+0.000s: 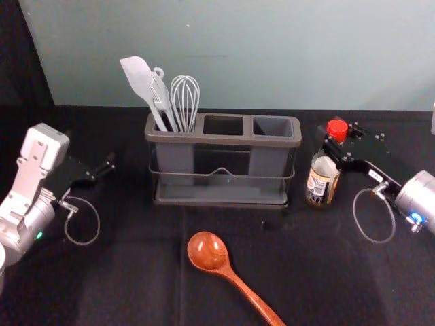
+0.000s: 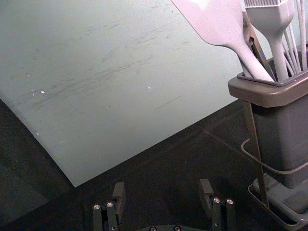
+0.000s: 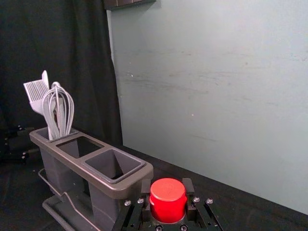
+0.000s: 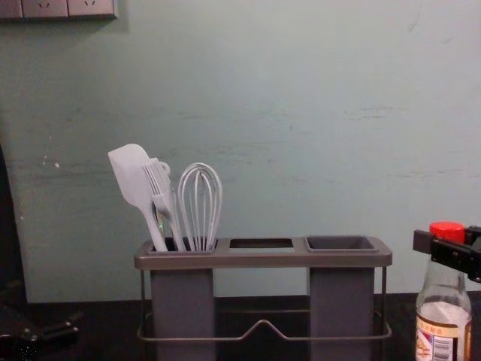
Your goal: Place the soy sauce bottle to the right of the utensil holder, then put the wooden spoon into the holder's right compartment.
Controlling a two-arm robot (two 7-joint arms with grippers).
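At centre right, we see the right gripper (image 1: 339, 138) grasping the soy sauce bottle (image 1: 321, 183) by its red cap, beside the utensil holder (image 1: 224, 138). The wooden spoon (image 1: 208, 251) lies lower centre; the left gripper (image 1: 103, 170), at left, is spread open.

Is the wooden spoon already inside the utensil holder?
No, the wooden spoon lies on the table in front of the holder.

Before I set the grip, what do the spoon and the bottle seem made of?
The spoon looks like varnished wood, glossy, reddish-brown with bright highlights. The bottle looks like smooth clear glass, see-through at the shoulder, though plastic is possible.
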